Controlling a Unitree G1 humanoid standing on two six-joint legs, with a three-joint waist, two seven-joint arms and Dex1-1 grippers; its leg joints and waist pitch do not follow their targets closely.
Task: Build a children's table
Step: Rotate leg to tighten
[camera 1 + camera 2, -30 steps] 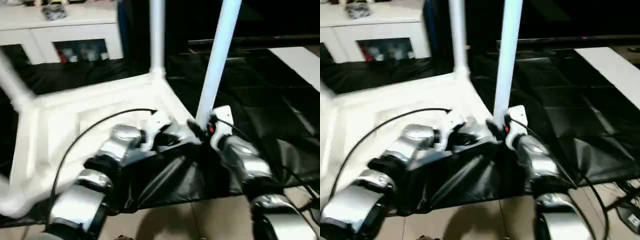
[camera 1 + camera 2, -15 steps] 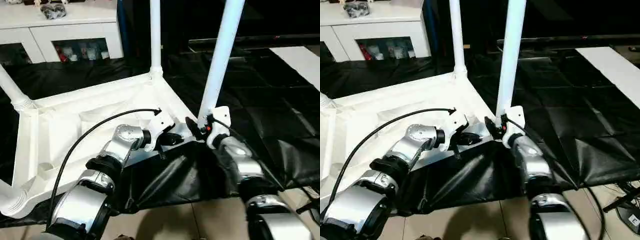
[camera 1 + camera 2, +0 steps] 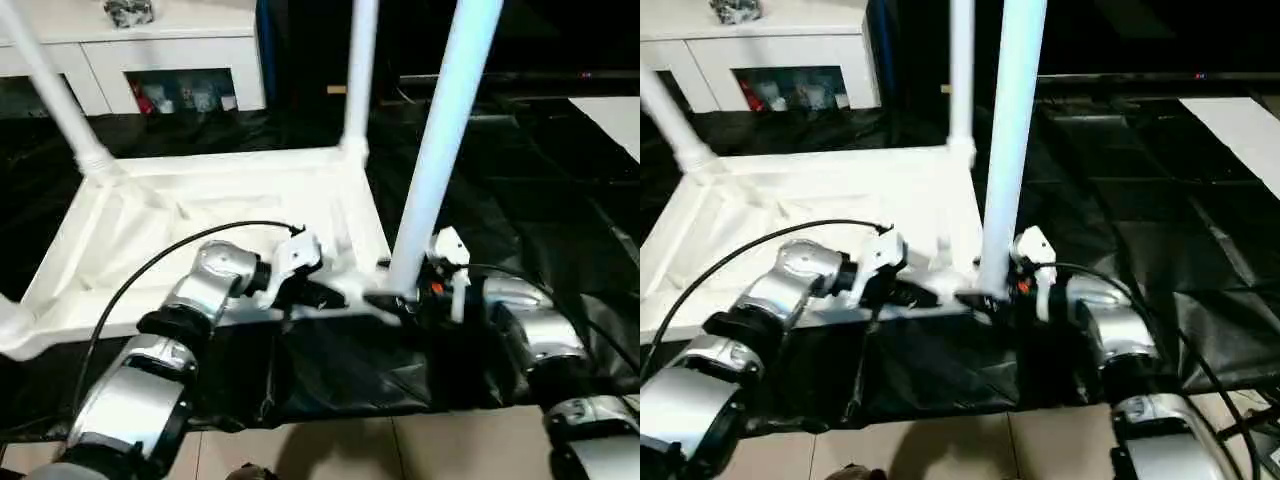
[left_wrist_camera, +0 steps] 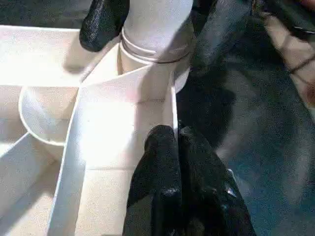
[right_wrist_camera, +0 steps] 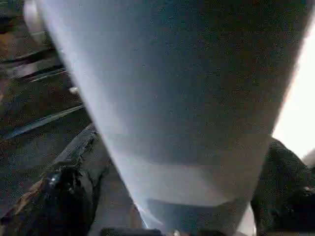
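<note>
The children's table (image 3: 210, 205) lies upside down on a black sheet, its ribbed underside facing up. White legs stand in its far left (image 3: 55, 95), far right (image 3: 358, 75) and near right (image 3: 440, 150) corner sockets. My right gripper (image 3: 400, 293) is at the foot of the near right leg. In the right wrist view that leg (image 5: 162, 98) rises between the fingers (image 5: 69, 196), which stand spread on either side of it. My left gripper (image 4: 172, 147) is shut, with its tips pressed against the table's near rim just left of that socket (image 4: 152, 54).
A white cabinet (image 3: 170, 60) with glass doors stands behind the table. The black sheet (image 3: 560, 200) spreads to the right, with a white panel (image 3: 610, 110) at its far edge. Tiled floor (image 3: 330, 450) shows in front. A black cable (image 3: 150, 270) loops over my left forearm.
The table has turned, so it shows more squarely. My right gripper's fingers have spread wider around the foot of the near right leg. The left gripper stays shut on the rim.
</note>
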